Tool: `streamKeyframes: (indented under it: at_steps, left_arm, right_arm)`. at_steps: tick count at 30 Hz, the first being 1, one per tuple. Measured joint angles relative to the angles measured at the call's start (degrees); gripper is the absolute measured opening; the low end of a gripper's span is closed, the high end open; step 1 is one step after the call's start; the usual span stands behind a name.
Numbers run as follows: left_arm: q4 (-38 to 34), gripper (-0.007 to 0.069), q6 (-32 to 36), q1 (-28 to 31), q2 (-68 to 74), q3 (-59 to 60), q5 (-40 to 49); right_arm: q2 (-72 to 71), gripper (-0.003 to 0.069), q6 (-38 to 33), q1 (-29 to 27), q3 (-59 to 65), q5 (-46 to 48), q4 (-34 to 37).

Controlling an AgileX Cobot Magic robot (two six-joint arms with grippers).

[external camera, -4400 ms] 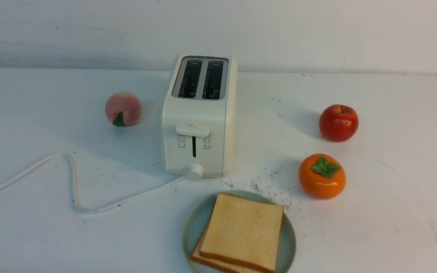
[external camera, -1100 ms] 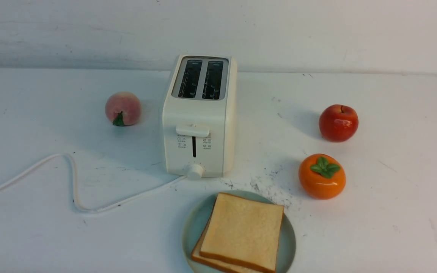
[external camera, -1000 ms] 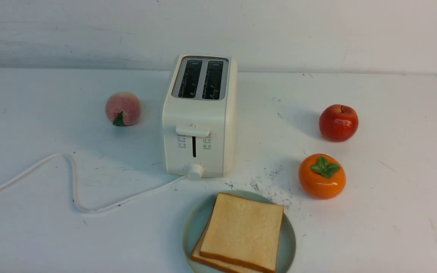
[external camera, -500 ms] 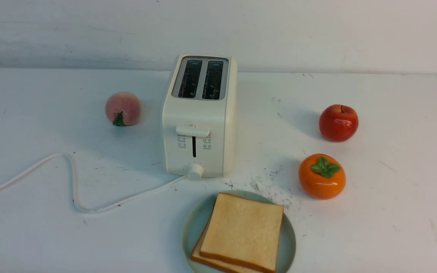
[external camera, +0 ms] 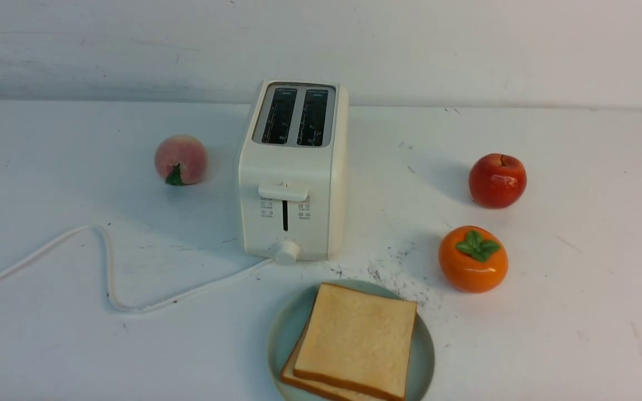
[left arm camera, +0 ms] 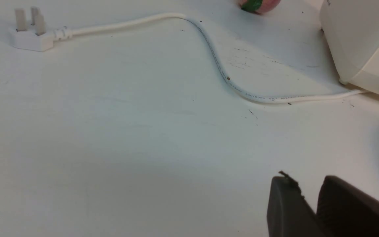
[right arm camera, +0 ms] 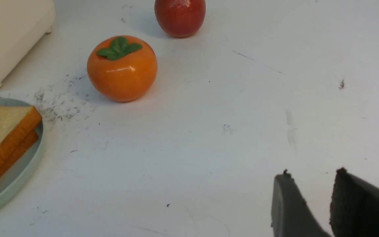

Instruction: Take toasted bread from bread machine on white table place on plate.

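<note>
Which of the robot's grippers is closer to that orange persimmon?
Right. The right gripper hovers over bare table on the persimmon's side; the left gripper is to the left of the toaster, near its cord.

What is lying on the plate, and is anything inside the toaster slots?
Two bread slices lie stacked on the plate, the top one covering most of the lower, so only its edge shows. The toaster slots look dark and hold no bread; their bottoms cannot be seen.

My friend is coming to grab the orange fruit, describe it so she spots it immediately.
Start at the toaster mid-table; look to its right, toward the near edge. The persimmon sits before the red apple, glossy orange with a green leafy cap.
</note>
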Motion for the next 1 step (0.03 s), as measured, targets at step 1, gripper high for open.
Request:
streamKeyframes:
  at_steps: [1]
  left_arm:
    - [0.0,0.0148,0.0,0.0,0.0,0.0,0.0]
  right_arm:
    - [0.0,0.0209,0.0,0.0,0.0,0.0,0.0]
